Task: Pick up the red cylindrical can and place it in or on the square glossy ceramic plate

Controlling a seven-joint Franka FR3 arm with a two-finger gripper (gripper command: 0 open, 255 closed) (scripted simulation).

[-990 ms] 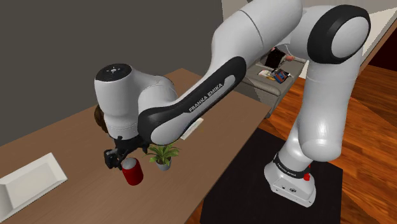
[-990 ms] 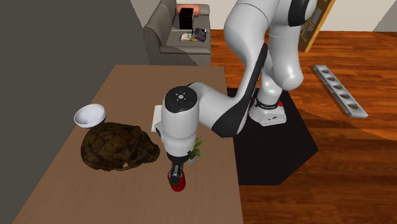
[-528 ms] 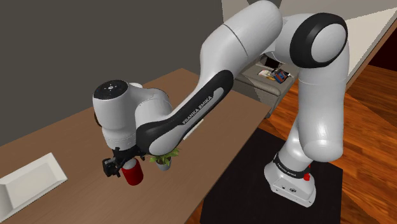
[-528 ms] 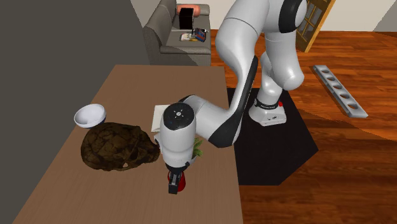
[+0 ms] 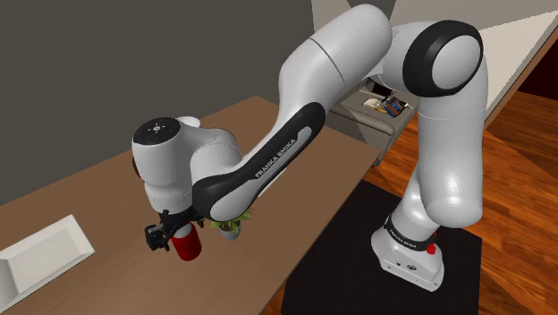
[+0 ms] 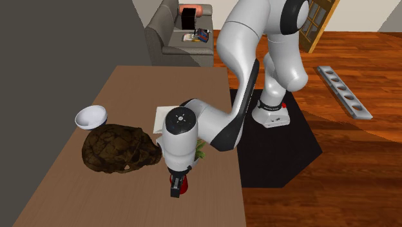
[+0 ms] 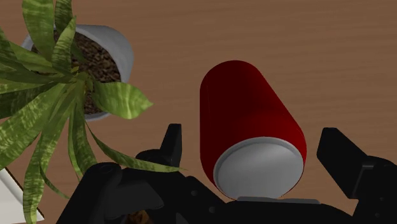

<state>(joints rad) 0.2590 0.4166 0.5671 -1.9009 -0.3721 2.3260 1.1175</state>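
White square plate (image 5: 45, 255) sits at the shoulder view's left, well apart from the rest. Gripper (image 7: 254, 156) jaws are wide, straddling the red can (image 7: 245, 108) with a small gap each side, no contact. Can is upright on the wooden table (image 7: 331, 57), potted plant (image 7: 95, 63) just beside it. Vs 1 s ago: hand lower, can unmoved.

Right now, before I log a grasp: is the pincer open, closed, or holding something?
Pincer: open, its fingers either side of the red can without touching it, so nothing is held.
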